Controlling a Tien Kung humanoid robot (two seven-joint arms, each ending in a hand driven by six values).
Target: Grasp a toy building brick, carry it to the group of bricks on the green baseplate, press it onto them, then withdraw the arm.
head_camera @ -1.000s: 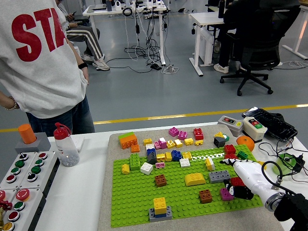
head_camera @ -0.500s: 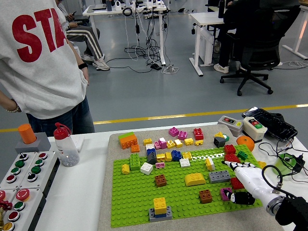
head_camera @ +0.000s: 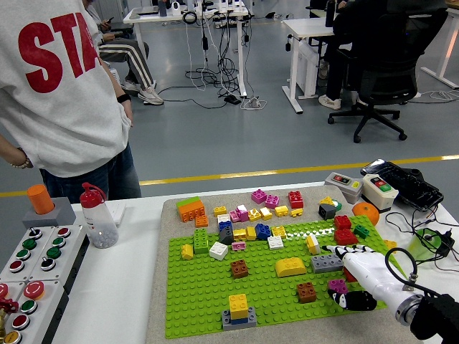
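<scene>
The green baseplate (head_camera: 208, 290) lies on a grey mat and carries scattered bricks. A stack with a yellow brick on blue and grey ones (head_camera: 239, 309) stands at its near edge. A grey brick (head_camera: 326, 263), a magenta brick (head_camera: 336, 288) and a brown brick (head_camera: 306, 292) sit at its right end. My right hand (head_camera: 351, 276), white with dark fingertips, comes in from the lower right and hovers over that end. Its fingers (head_camera: 343, 251) are spread and its thumb is by the magenta brick. A red brick (head_camera: 349, 273) is mostly hidden under the palm. It holds nothing that I can see.
Loose bricks (head_camera: 262, 201) lie on the mat behind the plate. A person in a grey sweatshirt (head_camera: 57, 86) stands at the far left, hands off the table. A bottle (head_camera: 97, 215) and button boxes (head_camera: 29, 265) are at left. More boxes (head_camera: 362, 188), an orange (head_camera: 366, 213) and cables lie at right.
My right hand has drawn slightly back toward the near edge and then shifted a little left, so the red brick beside the palm is now mostly covered. The bricks have not moved.
</scene>
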